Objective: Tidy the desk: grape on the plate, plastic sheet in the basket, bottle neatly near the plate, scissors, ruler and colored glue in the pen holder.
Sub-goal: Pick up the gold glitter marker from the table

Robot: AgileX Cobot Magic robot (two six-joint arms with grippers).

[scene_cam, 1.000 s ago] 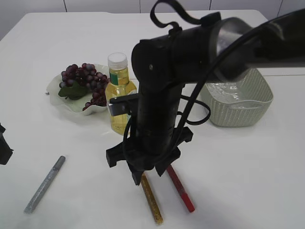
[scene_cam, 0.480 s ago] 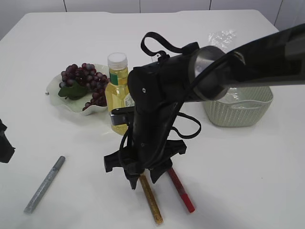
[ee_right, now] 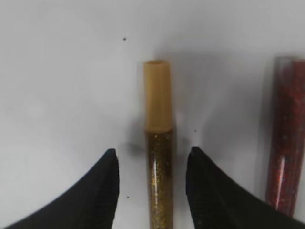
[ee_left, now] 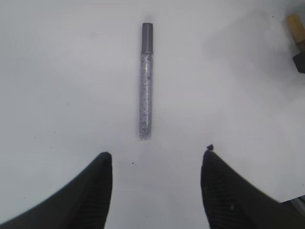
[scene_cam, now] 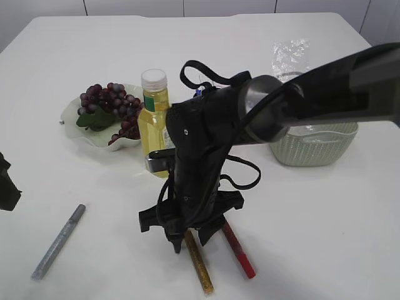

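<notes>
Only bottle point(scene_cam: 154, 112) bears label point(scene_cam: 150, 102): green-and-white, print unreadable.

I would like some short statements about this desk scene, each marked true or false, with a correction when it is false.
1. The bunch of dark purple grapes lies on the pale green ruffled plate. True.
2. The right gripper straddles the red glitter pen. False: its open jaws stand on either side of the gold glitter pen; the red one lies beside it.
3. The silver glitter pen lies flat on the white desk, ahead of the open left gripper. True.
4. The clear bottle of yellow liquid lies on its side. False: it stands upright next to the plate.
5. The grey-green woven basket stands left of the plate. False: it stands to the right.
</notes>
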